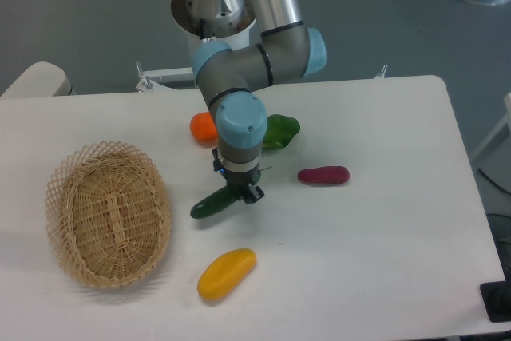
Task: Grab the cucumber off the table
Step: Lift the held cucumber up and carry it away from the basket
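The cucumber (209, 206) is dark green and glossy and lies slanted on the white table (383, 237) just left of centre. Its upper right end sits between the fingers of my gripper (245, 192), which points straight down and is shut on that end. The lower left end is still close to the tabletop; whether it touches, I cannot tell. The arm's blue-capped wrist hides the area directly behind the gripper.
A wicker basket (60, 197) stands at the left. A yellow fruit (227, 273) lies in front of the cucumber. A purple oblong vegetable (323, 175) is to the right. An orange item (202, 125) and a leafy green vegetable (281, 129) lie behind the wrist.
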Controlling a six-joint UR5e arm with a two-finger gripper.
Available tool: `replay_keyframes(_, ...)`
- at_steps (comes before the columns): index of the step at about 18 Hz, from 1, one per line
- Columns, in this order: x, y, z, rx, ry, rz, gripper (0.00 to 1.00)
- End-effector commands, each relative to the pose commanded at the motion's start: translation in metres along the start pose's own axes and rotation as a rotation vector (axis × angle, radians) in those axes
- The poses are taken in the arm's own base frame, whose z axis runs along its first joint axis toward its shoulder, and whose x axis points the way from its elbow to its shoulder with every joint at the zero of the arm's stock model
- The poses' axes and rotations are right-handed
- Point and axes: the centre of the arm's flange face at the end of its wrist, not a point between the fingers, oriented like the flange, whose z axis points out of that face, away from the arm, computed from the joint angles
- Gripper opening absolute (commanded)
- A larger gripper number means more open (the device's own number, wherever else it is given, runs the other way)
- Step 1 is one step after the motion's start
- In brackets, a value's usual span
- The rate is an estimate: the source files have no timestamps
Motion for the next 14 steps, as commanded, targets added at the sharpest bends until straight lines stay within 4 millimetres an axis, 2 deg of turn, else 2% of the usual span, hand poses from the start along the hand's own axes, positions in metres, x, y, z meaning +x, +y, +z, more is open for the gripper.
replay_keyframes(5,-0.060,0.023,-0.027,0.001,-0.009,0.022,0.10)
replay_keyframes(10,-0.116,0.015,-0.029,-0.003,-0.004,0.015,0.10)
replay_keyframes(14,-0.165,0.019,-0.026,0.003,-0.030,-0.002,0.10)
